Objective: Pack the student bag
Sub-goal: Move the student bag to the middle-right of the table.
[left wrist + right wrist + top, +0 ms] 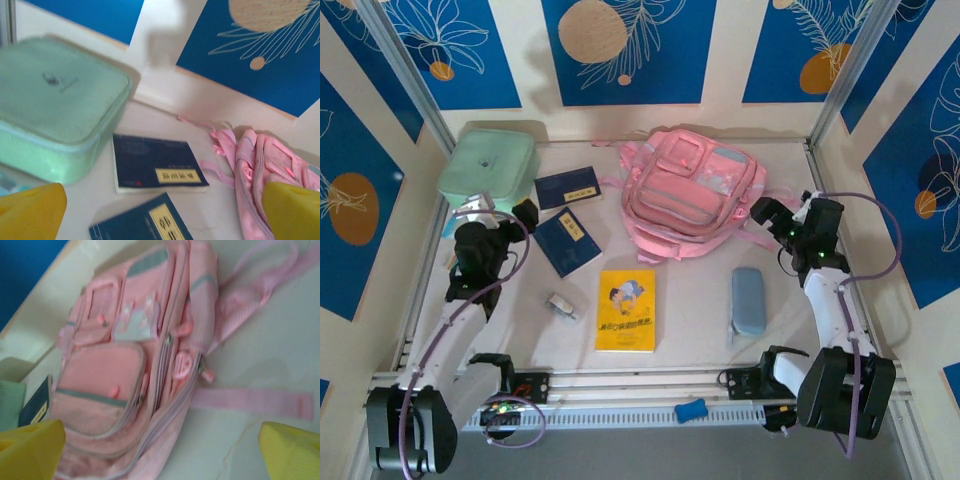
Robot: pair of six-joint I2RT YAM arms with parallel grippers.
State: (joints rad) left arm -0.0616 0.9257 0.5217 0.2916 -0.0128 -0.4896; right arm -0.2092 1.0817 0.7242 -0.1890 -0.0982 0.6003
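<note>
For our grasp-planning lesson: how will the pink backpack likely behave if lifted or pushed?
The pink backpack probably sags and folds when lifted: its fabric lies soft and slumped. Its loose strap lies limp and flat, so it likely trails. Pushed, it should drag rather than roll.

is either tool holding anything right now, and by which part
Nothing is held: left tool and right tool are both open and empty; the student bag lies ungripped.

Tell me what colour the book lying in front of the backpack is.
Bright yellow book, with a cartoon picture on its cover; clearest in the top external view.
</note>
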